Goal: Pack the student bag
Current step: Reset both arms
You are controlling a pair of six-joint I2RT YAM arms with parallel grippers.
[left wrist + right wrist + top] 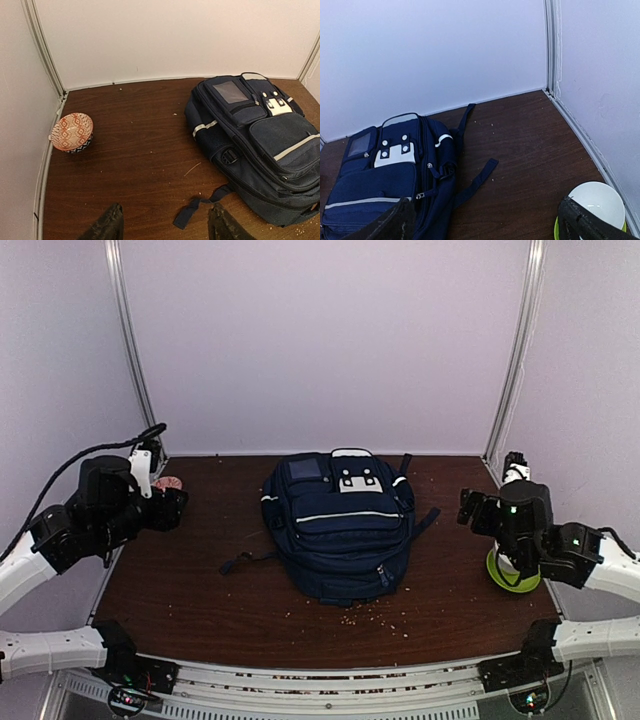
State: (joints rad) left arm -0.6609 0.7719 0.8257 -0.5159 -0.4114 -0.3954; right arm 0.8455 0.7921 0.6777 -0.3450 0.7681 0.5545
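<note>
The student bag [338, 525], navy blue with white stripes and patches, lies flat in the middle of the brown table, its zips closed. It also shows in the left wrist view [260, 145] and the right wrist view [380, 175]. My left gripper [168, 508] hovers at the table's left side, open and empty, well apart from the bag; from the left wrist its gripper [167, 220] stands above a loose strap end [192, 210]. My right gripper [468, 508] hovers at the right side, open and empty [485, 220], with another strap [477, 180] lying between its fingers' line of sight.
An orange patterned bowl [72, 131] sits by the left wall, behind the left gripper [168, 483]. A white bowl on a green plate [596, 202] stands near the right wall under the right arm [512, 575]. Crumbs [370, 618] are scattered before the bag.
</note>
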